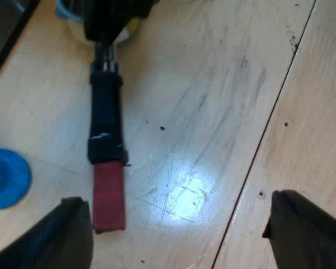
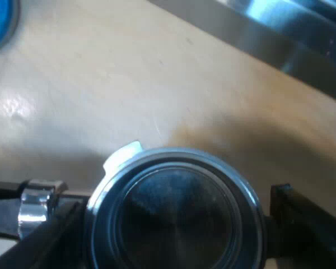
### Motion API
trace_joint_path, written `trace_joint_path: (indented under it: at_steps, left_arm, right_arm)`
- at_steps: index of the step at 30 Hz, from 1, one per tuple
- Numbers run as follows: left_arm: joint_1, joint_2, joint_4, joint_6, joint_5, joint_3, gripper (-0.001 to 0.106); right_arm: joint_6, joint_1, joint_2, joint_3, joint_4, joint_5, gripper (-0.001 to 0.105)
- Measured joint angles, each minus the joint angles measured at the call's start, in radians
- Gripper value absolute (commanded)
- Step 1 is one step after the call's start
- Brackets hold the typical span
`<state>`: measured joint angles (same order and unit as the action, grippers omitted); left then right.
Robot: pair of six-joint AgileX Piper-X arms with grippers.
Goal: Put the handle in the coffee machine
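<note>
Pick-up step: right gripper (image 2: 169,227) clamped round the holder (image 2: 173,163) at its basket, near the machine (image 2: 280,39), left gripper (image 1: 182,235) spread wide by the red handle end (image 1: 108,196) over the table (image 1: 213,84) — next needing a lift and level feed into the machine's front.

1. We see the counter (image 1: 213,84) in pale honey-coloured wood, streaked with grey scuffs and crossed by thin dark seams.
2. The handle (image 1: 106,120) is black and ends in red.
3. The holder (image 2: 179,156) has a silvery rim around a dark grey inside.
4. The blurred round thing, probably the tamper (image 1: 5,178), is bright blue.
5. Our left tool (image 1: 182,235) and right tool (image 2: 173,235) have black fingers.
6. The metal band (image 2: 269,33) is silver-grey.
</note>
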<state>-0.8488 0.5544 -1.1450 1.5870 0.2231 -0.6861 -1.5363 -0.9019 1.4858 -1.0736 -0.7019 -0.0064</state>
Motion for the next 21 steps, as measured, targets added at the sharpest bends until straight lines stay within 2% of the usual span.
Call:
trace_joint_path:
  at_steps: [8,11,16,21]
  left_arm:
    - [0.000,0.000,0.018,-0.042,0.012,0.000,0.067]
    - [0.000,0.000,0.053,-0.082,0.015,0.000,0.067]
    - [0.000,0.000,0.114,-0.095,0.017,0.016,0.067]
    - [0.000,0.000,0.179,-0.102,0.045,0.057,0.067]
  right_arm:
    - [0.057,0.000,-0.097,0.002,-0.123,0.000,0.000]
    - [0.074,0.000,-0.122,0.002,-0.140,0.000,0.000]
    - [0.119,0.000,-0.219,0.002,-0.171,-0.003,0.000]
    - [0.123,0.000,-0.270,0.002,-0.187,-0.003,0.000]
